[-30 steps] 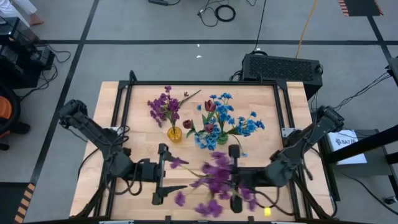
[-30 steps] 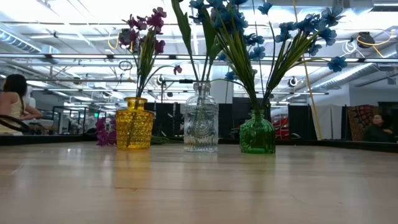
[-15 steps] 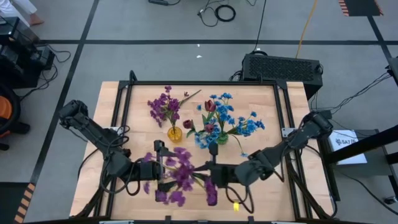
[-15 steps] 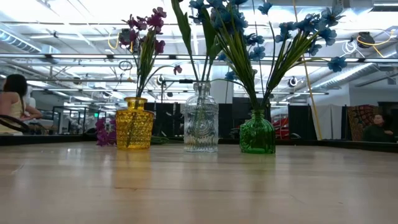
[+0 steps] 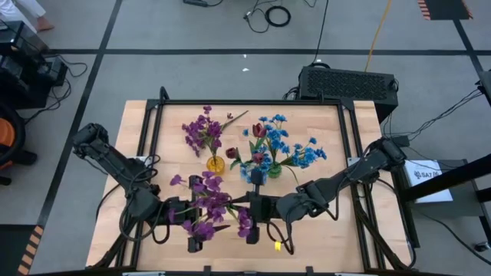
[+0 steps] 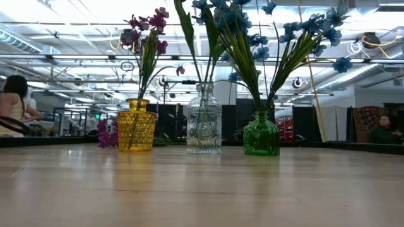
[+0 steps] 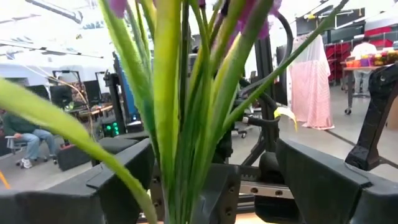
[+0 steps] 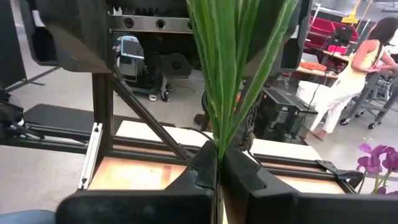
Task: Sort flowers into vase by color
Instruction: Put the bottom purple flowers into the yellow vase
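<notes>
Because the purple blossoms belong with the matching bunch in the yellow vase, the right gripper holds a purple sprig out sideways over the front of the table, on the near side of that vase and apart from it. Its fingers are pressed together on the bundle of green stems, which rise straight out of the pinch in the right wrist view, so the grip sits low on the stems and leaves the blossom end free.

The left gripper faces the right one with its jaws spread wide, and the stems pass between its two fingers without either one visibly touching them. That arrangement reads as a handover: the free arm is placed to take the sprig nearer the flowers, probably because the yellow vase stands on its side of the table.

Beside the yellow vase, the clear vase and the green vase stand in a row; blue flowers fill the green one, and a few dark red blossoms show among them near the clear vase. One loose sprig lies on the table behind the yellow vase, so at least that one is left to sort.
</notes>
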Tool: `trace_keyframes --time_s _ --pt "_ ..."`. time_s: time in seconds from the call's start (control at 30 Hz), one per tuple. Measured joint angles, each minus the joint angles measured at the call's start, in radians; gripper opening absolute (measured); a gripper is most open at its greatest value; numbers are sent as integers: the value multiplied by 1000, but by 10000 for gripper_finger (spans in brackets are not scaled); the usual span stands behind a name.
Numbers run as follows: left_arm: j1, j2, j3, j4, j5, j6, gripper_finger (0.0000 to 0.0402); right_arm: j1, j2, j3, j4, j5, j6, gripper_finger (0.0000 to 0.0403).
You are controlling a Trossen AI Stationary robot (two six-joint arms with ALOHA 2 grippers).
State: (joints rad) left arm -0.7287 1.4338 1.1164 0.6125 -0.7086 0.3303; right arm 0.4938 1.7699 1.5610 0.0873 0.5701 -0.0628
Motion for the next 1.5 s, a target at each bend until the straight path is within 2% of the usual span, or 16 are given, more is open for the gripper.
trace_keyframes --time_s 0.13,0.27,0.53,0.67,0.7,0.83,0.93,1.13,1.3,1.5 --pt "3 -1 0 15 -2 4 318 -1 0 0 -6 0 0 2" --pt "-1 -7 0 16 -6 31 267 -2 0 0 -9 0 0 3" --pt "-14 -7 0 16 -49 118 118 -1 0 0 -12 0 -3 6" --pt "-38 -15 0 9 -57 150 29 0 0 0 -5 -5 -4 21" --pt "-42 -20 0 5 -57 151 18 1 0 0 -4 -5 -2 27" --pt "-66 -43 0 -18 -81 151 25 4 0 0 -9 0 0 61" --pt "-97 -82 0 -99 -126 149 27 13 -4 0 -15 7 -1 92" --pt "-195 -192 -17 -280 -293 101 14 53 -52 -1 -81 14 0 147" --pt "-247 -294 -115 -296 -418 94 12 94 -96 -1 -109 15 0 169" --pt "-188 -432 -285 -191 -428 68 14 137 -131 -1 -122 12 -11 173"
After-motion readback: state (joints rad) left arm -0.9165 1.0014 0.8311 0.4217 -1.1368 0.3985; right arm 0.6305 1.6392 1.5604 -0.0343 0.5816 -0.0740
